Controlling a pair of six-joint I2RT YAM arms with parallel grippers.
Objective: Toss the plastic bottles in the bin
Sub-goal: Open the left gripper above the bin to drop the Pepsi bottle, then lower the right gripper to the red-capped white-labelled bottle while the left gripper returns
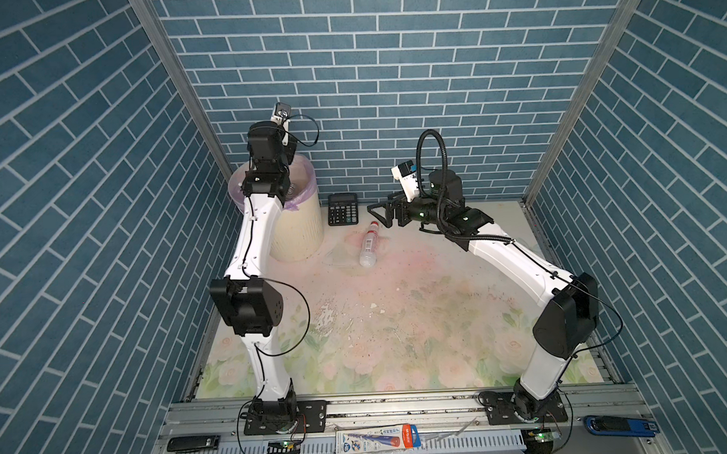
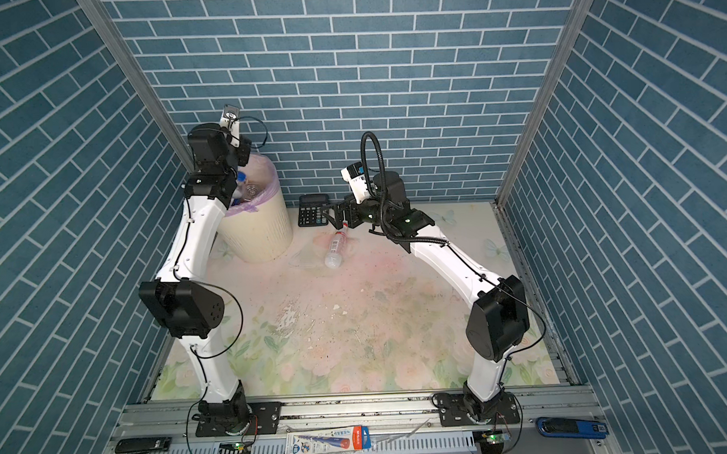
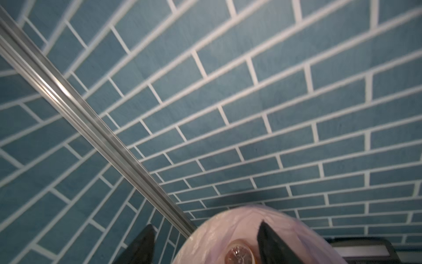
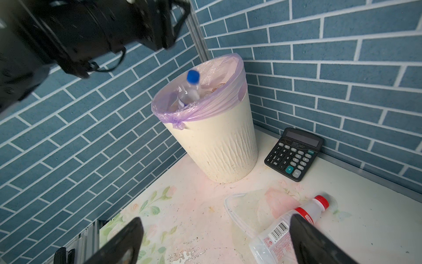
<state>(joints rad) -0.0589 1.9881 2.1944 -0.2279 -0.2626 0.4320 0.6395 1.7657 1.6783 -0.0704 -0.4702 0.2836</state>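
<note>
**Plastic bottle at the bin mouth; one bottle on the table**

**Status.** The left gripper (image 3: 205, 225) hangs above the bin (image 4: 217, 148), jaws wide apart and holding nothing. A blue-capped bottle (image 4: 190, 91) sits cap-up in the lilac-lined mouth, blurred, among other bottles. Judged step: the drop into the bin, at or near completion.

**Item outstanding.** A red-capped bottle (image 1: 368, 246) lies on its side on the floral table (image 1: 398, 318), near the bin, with its cap towards the calculator (image 1: 343, 209). No other loose bottle is visible.

**Next move.** The right gripper (image 4: 215, 218) hovers over this bottle, fully spread and empty. It should descend, straddle the body across its width, close, lift, and clear the bin rim. Caution: the round, thin-walled body may roll or deform. Keep clear of the calculator.
</note>
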